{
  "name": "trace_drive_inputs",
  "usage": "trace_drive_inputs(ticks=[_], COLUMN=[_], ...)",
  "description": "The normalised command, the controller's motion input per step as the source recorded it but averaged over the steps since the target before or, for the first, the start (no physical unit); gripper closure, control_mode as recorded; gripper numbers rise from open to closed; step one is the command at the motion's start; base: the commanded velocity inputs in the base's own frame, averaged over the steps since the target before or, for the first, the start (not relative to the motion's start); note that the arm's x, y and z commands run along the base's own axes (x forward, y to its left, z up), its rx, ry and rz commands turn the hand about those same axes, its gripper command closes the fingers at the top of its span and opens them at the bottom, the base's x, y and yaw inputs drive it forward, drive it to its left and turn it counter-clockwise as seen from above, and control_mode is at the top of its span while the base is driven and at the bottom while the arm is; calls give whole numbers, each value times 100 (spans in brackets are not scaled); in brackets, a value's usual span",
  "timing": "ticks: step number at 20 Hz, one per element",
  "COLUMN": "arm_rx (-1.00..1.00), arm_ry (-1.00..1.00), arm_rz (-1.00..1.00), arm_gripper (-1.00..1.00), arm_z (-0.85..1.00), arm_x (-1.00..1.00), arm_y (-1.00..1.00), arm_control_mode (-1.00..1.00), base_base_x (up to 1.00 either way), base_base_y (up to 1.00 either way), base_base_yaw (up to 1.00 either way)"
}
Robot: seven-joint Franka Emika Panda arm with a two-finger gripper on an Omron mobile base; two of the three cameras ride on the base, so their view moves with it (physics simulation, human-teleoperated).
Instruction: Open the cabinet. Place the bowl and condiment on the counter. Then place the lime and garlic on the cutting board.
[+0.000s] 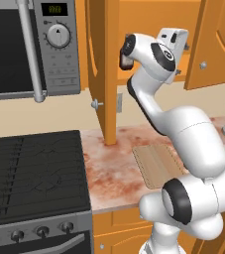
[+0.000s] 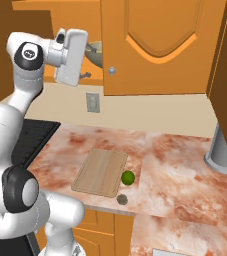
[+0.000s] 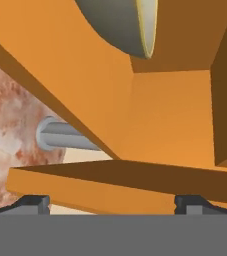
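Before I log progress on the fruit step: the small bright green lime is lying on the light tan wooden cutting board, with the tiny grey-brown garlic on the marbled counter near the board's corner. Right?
Not quite. In the right base view the small bright green lime rests on the marbled counter, just beside the light tan wooden cutting board, not on it. The tiny grey-brown garlic is on the counter near the board's corner, as you said.

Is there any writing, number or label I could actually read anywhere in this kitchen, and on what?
Microwave display: greenish digits, too blurred to read.
Microwave button panel under the dial: marks too small to read.
Wall outlet: no text.
Nothing else carries writing.
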Motion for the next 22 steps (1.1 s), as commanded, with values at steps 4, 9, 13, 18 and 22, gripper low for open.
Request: trace_drive_inputs(ticks=[4,9,13,18,22], arm_rx=[-8,-6,-6,-6,-6], arm_ry=[4,5,7,6,6], arm_rz=[0,0,0,0,0], arm_gripper=[-100,-100,-100,-100,-100], arm_z=[0,0,0,0,8], arm_x=[0,0,0,0,-13], arm_y=[-15,-22,-24,-23,-42], arm_control_mode=[-100,-100,-100,-100,-100], base_base_x=[0,0,0,0,0], base_base_y=[0,0,0,0,0], base_base_yaw=[0,0,0,0,0])
